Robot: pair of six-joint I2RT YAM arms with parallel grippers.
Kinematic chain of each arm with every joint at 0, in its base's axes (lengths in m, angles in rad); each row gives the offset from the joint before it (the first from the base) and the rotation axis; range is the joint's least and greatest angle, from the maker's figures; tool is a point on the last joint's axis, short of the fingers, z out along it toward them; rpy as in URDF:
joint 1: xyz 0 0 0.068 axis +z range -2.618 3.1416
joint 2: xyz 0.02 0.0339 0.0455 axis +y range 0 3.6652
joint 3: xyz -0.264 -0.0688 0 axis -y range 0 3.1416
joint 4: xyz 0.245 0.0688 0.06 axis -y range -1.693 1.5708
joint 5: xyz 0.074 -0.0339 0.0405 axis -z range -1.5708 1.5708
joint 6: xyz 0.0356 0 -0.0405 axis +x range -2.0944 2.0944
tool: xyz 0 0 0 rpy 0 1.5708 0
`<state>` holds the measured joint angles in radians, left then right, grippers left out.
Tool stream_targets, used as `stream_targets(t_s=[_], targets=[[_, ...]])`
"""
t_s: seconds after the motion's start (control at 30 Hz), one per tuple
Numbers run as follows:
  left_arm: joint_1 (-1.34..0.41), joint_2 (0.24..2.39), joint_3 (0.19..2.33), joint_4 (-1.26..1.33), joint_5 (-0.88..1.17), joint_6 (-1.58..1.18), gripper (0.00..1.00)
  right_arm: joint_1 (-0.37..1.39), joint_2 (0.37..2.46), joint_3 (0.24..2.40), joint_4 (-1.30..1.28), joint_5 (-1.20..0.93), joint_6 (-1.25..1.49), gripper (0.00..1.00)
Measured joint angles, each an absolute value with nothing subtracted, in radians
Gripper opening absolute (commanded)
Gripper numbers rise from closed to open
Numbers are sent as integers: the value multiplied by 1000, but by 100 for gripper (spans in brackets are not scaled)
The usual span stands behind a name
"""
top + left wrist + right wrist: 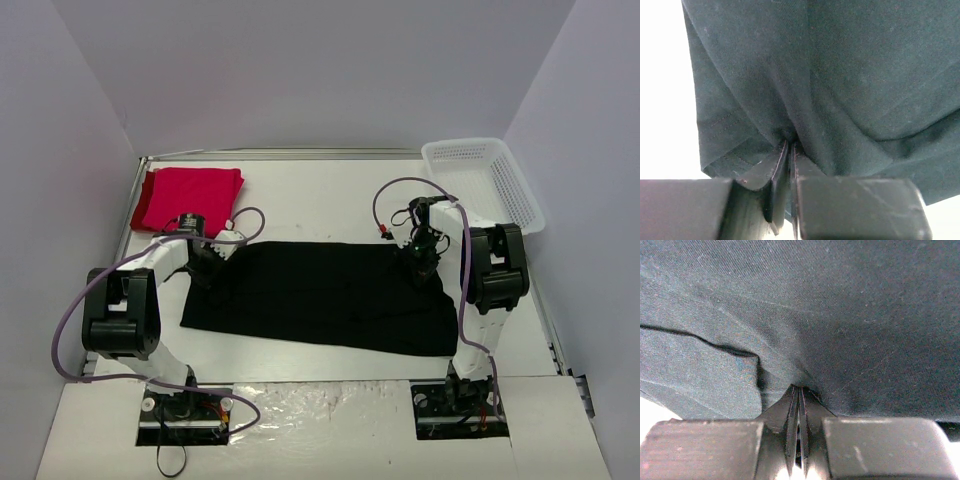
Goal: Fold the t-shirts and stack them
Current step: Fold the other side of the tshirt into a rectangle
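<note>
A black t-shirt (320, 298) lies spread across the middle of the table, folded into a wide band. My left gripper (205, 264) is shut on its left end; in the left wrist view the black cloth (840, 75) bunches into the closed gripper (790, 143). My right gripper (422, 262) is shut on the shirt's upper right part, and the right wrist view shows the cloth (850, 315) pinched at the closed gripper (800, 388). A red t-shirt (188, 196) lies folded at the back left, apart from both grippers.
A white mesh plastic basket (484, 180) stands at the back right, just behind the right arm. Grey walls close the table on three sides. Cables loop from both arms over the table.
</note>
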<state>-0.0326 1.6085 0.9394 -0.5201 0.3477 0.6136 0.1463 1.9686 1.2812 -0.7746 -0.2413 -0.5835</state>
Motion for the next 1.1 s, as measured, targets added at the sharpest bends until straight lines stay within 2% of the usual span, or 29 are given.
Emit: stream_targets(t_s=[0.5, 1.1], targets=[[-30, 1559, 1023, -565, 337, 615, 2, 146, 1970, 1281, -775, -239, -580, 0], [-13, 1558, 1023, -572, 283, 631, 3, 146, 1971, 1280, -775, -239, -577, 0]])
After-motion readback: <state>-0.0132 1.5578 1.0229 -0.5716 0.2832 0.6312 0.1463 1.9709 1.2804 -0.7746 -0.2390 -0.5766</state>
